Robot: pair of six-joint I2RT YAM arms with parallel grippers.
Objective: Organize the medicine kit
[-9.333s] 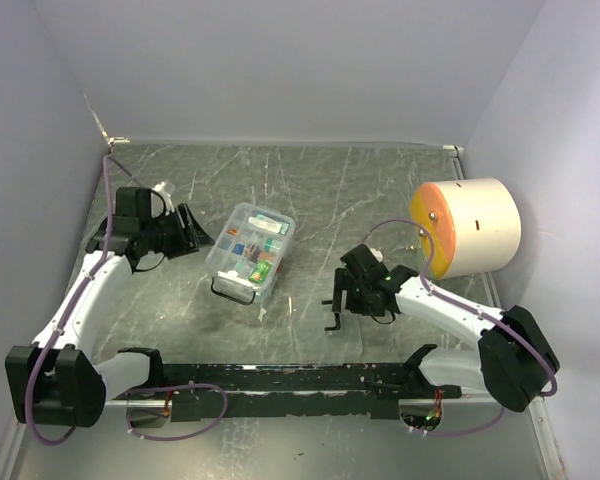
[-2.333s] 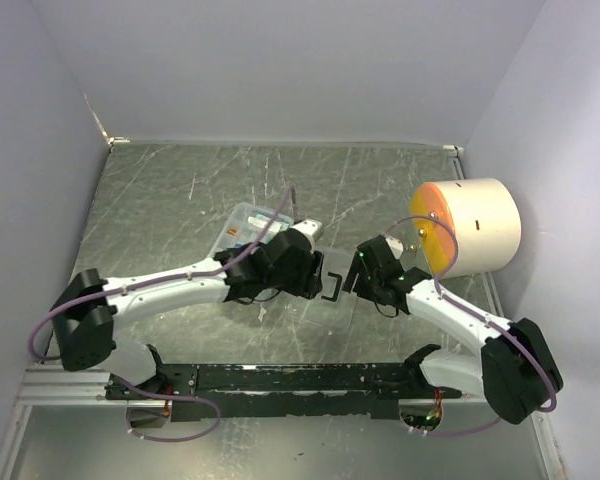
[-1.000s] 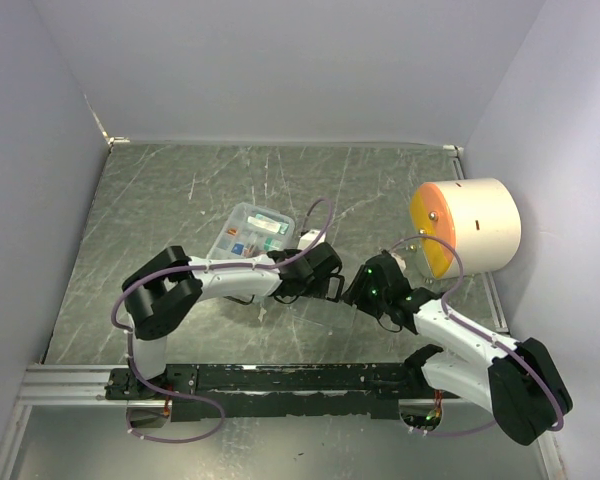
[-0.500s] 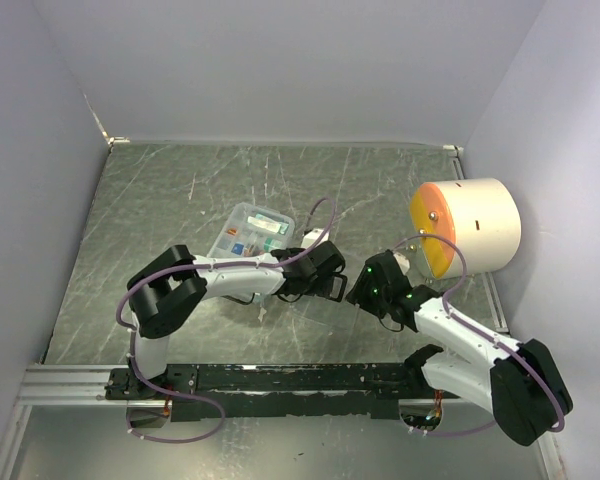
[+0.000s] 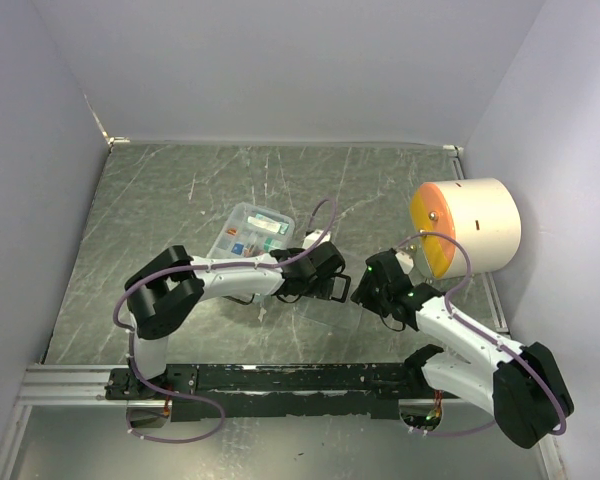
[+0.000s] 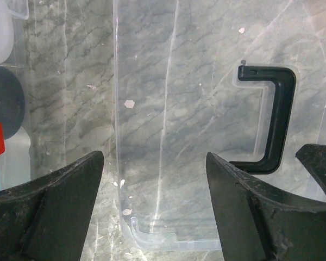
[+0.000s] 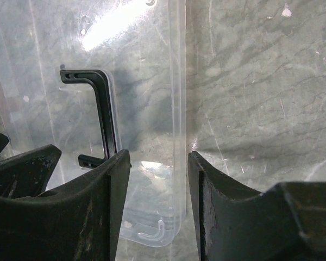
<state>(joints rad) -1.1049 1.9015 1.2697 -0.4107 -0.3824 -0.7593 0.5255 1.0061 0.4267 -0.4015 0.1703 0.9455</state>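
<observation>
Top external/wrists: straddle clear lid (image 6: 168, 109) near black handle (image 6: 274, 119) w/ L hand (image 6: 154, 163) & R hand (image 7: 157, 163) spread apart, prob. to lift it onto medicine kit (image 5: 227, 232).

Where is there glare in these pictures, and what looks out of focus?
Right wrist: a bright glare streak across the clear lid; right fingers look soft. Left wrist: little glare, black handle sharp, left fingers soft. Top external: even light, faint shadows.

Cream cylinder (image 5: 475, 225), orange face, lying on side, marbled table's (image 5: 180, 190) right edge.
</observation>
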